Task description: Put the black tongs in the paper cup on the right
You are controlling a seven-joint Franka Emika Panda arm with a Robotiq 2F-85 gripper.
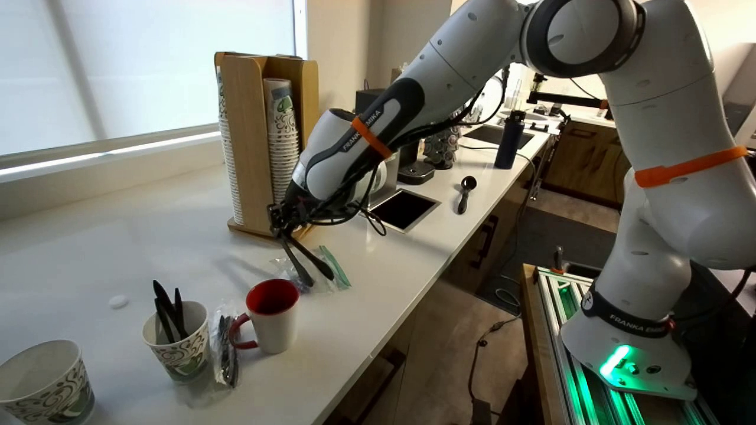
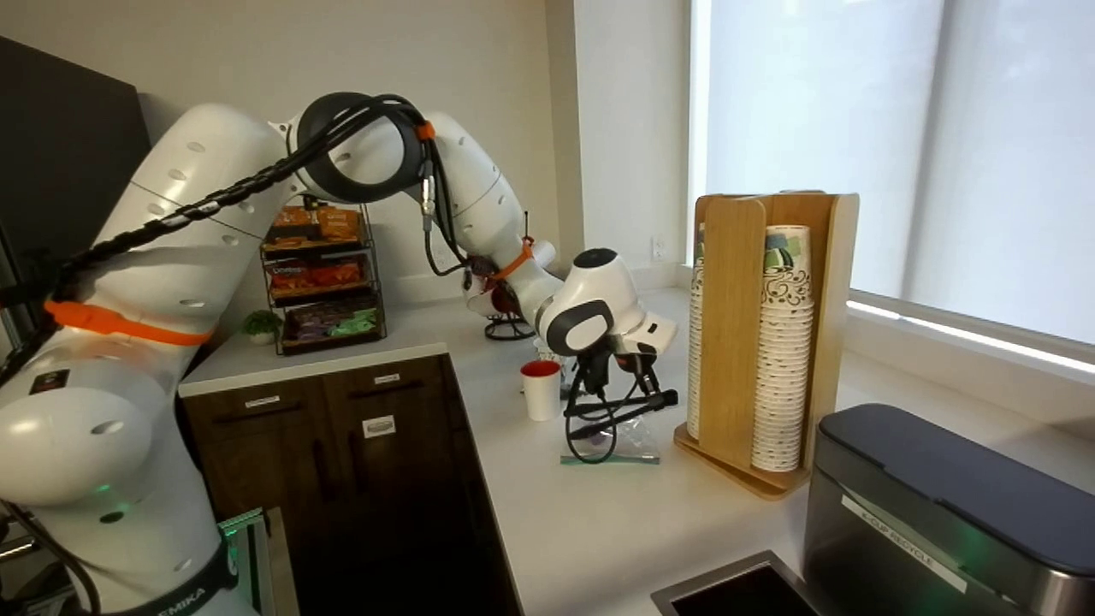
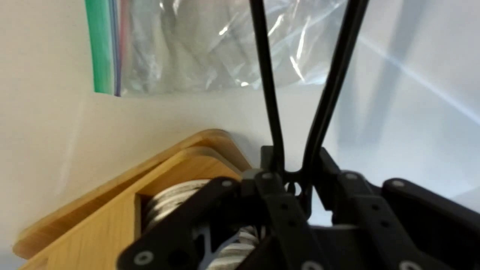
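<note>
Gripper (image 3: 295,162) around black tongs (image 3: 335,77), clearest in wrist view

On white counter (image 1: 360,319) we log a paper cup (image 1: 180,354) and red-lined mug (image 1: 277,327), a clear packet (image 1: 227,354) between them — another printed cup (image 1: 56,395), zip bag (image 3: 187,48), wooden cup rack (image 1: 247,141), black scoop (image 1: 465,192).

Glossy bag (image 3: 195,56), wooden rack (image 1: 249,144), seemingly plastic tongs (image 3: 335,77)
</note>
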